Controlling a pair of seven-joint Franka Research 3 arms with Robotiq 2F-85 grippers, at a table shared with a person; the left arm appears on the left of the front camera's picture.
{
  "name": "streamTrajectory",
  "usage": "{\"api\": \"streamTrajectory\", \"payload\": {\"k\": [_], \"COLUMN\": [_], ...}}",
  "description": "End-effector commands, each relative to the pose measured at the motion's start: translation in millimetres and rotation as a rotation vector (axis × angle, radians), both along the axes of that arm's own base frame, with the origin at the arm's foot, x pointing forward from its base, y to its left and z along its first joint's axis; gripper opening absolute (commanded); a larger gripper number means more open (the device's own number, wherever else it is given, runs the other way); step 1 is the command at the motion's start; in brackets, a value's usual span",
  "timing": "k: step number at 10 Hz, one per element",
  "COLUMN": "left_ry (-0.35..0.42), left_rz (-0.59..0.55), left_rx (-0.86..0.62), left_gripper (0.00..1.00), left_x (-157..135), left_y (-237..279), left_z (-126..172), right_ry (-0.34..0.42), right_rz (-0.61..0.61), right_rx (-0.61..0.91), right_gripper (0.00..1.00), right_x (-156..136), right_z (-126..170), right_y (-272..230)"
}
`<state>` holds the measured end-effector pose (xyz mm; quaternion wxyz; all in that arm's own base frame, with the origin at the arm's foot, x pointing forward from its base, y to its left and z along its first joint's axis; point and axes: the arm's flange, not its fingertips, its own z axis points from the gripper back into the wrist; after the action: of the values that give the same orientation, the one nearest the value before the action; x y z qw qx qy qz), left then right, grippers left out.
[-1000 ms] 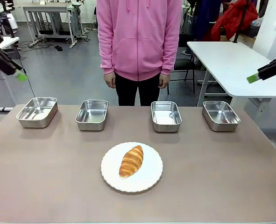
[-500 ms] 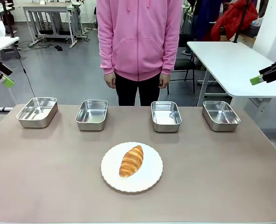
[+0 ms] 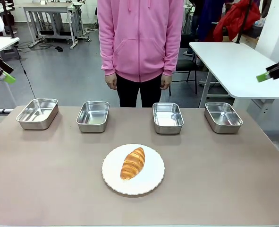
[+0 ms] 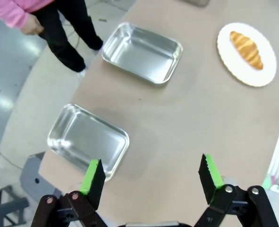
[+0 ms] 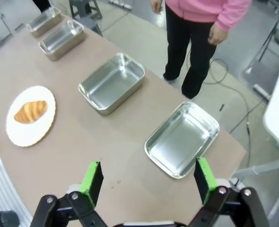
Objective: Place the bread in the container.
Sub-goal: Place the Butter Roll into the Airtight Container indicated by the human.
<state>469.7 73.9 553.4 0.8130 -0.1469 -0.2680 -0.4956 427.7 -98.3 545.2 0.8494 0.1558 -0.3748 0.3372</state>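
The bread (image 3: 132, 163), a golden-brown ridged roll, lies on a round white plate (image 3: 151, 182) at the table's middle front. Several shiny steel containers stand in a row behind it, from the far left one (image 3: 37, 113) to the far right one (image 3: 223, 117); all are empty. My left gripper (image 3: 7, 76) hangs high beyond the table's left edge, and its wrist view shows it open (image 4: 151, 175) above the leftmost pan (image 4: 87, 140). My right gripper (image 3: 264, 76) hangs high at the right edge, open (image 5: 148, 177) above the rightmost pan (image 5: 182, 138). The bread (image 5: 30, 111) lies far from both.
A person in a pink hoodie (image 3: 140, 38) stands at the far side, hands down by the hips. A white table (image 3: 233, 66) stands behind on the right. Bare brown tabletop (image 3: 224, 179) surrounds the plate.
Both grippers have drifted outward: the left one toward the picture's left edge, the right one up and to the right. Bread, plate and pans have not moved.
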Motion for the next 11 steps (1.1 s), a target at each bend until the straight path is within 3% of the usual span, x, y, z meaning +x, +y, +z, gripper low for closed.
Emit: {"api": "streamTrajectory", "payload": {"k": [1, 5, 11], "left_ry": [-0.041, -0.078, -0.064], "left_rz": [-0.009, -0.002, 0.038], "left_rx": [-0.127, -0.242, -0.242], "left_gripper": [1.00, 1.00, 1.00], "left_x": [-7, -9, -14], "left_y": [28, 46, 50], "left_z": [22, 52, 56], "right_ry": [-0.058, -0.100, -0.082], "right_rz": [0.029, -0.002, -0.035], "right_rx": [0.078, 0.147, 0.152], "right_gripper": [1.00, 1.00, 1.00], "right_x": [9, 17, 13], "right_z": [15, 33, 36], "right_y": [-28, -55, -56]}}
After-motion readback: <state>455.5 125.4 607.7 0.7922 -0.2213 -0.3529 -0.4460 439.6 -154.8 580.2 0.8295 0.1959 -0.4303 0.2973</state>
